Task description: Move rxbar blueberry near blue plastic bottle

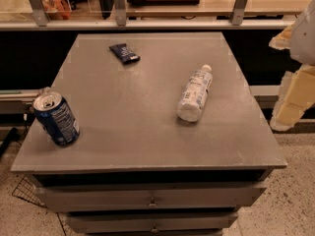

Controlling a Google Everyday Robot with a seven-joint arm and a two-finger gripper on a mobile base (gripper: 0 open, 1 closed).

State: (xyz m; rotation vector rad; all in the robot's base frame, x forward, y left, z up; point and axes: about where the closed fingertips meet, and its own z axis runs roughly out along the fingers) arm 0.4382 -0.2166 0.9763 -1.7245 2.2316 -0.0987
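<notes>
As far as I could judge, nothing of the job was done yet. The rxbar blueberry (124, 53) lay flat toward the far left of the counter (142, 127), well apart from the blue plastic bottle (195, 93). The bottle lay on its side right of the middle, its cap pointing away. The gripper (297, 85) hung beyond the counter's right edge, touching neither, and it was open. The reach, the grasp and the carry were all left to do. 1 blue soda can (55, 118) stood at the near left corner, out of the line between bar and bottle, so the way looked free.
</notes>
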